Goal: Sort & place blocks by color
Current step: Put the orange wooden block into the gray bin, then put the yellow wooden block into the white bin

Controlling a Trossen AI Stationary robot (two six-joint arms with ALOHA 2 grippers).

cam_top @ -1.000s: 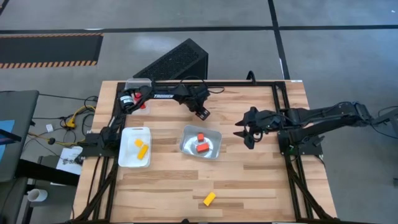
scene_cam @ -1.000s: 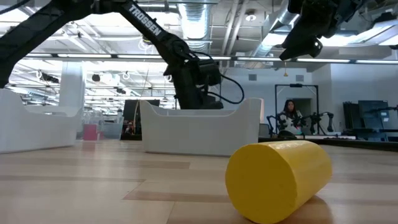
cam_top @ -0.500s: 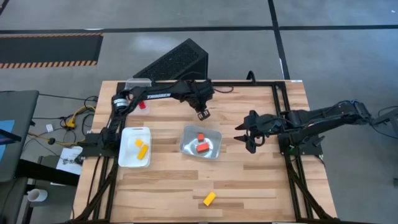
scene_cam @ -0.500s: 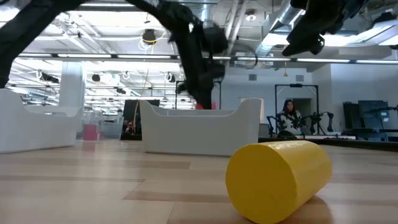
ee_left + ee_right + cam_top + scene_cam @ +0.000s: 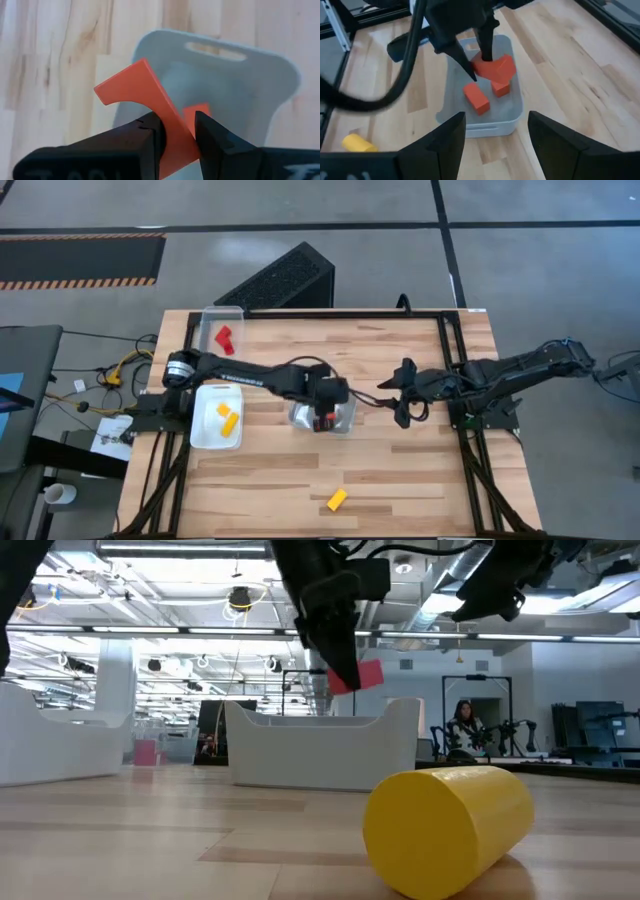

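The left hand (image 5: pixel 175 137) pinches a red arch-shaped block (image 5: pixel 145 107) above the grey middle tray (image 5: pixel 345 420), where two red blocks (image 5: pixel 476 97) lie. The right hand (image 5: pixel 392 402) hovers spread beside the tray.

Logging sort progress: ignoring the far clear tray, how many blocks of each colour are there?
Red blocks: 3, two in the grey tray, one in the left claw above it
Yellow blocks: 3, two in the white tray, one cylinder loose on the table
Total: 6
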